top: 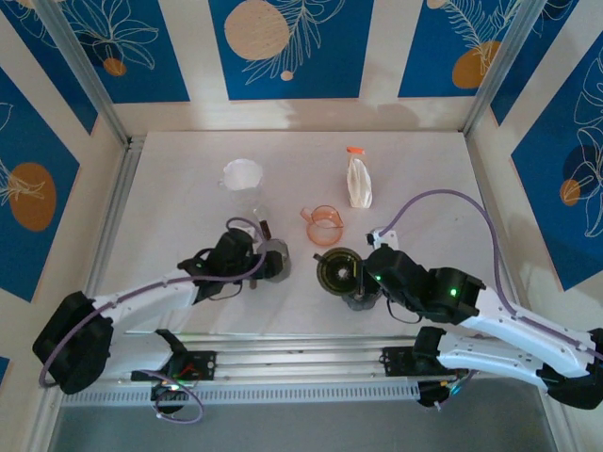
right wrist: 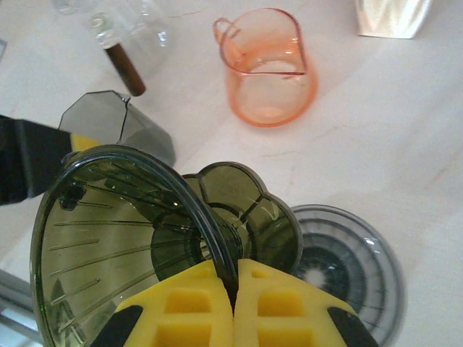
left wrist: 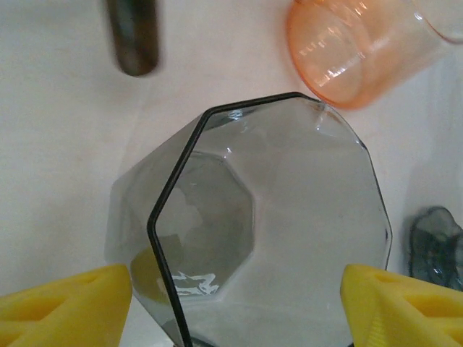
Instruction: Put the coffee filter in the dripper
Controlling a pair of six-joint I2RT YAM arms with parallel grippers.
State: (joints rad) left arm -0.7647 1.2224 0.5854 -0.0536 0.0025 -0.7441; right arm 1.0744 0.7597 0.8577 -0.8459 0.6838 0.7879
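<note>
The white coffee filter (top: 243, 174) sits far back on the desk (top: 424, 188), well apart from the dark dripper (right wrist: 108, 238). The left fingers (left wrist: 65, 307) stand wide, one on each side of a grey glass (left wrist: 289, 217). The glass has a tiny white mark (left wrist: 192, 283), too small to read. An orange jug (top: 323, 226) stands just behind the dripper. The right fingers (right wrist: 195, 303) are pinched tight on the dripper's rim. A white bag (top: 359, 185) stands further back

Dripper (top: 337, 271) right of glass (top: 274, 260), before pitcher (top: 324, 226)
</note>
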